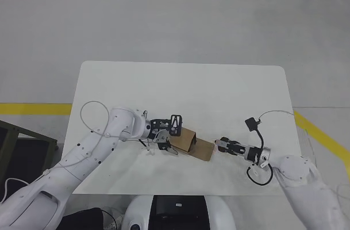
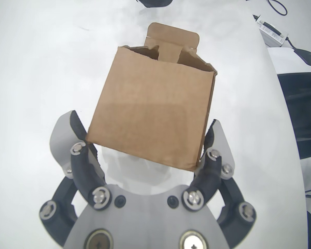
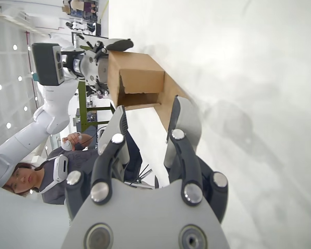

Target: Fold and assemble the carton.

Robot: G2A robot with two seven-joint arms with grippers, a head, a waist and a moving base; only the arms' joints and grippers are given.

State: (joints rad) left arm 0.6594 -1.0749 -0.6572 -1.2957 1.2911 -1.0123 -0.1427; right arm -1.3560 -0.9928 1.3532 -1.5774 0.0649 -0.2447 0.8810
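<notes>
Here, from above, the carton is at the front part of the table, between the left gripper and the right gripper. The left wrist view shows the left gripper open around its closed end; the far end is open, with the tuck flap out. In the right wrist view, the right jaws stand apart beside that flap. I judge that closing this end is in hand. Next, the flap needs bending and tucking inside.

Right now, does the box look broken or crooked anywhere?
A little. The open end of the carton has a ragged, torn-looking rim, and the tuck flap sticks out unfolded. The left gripper is open around the opposite end.
</notes>
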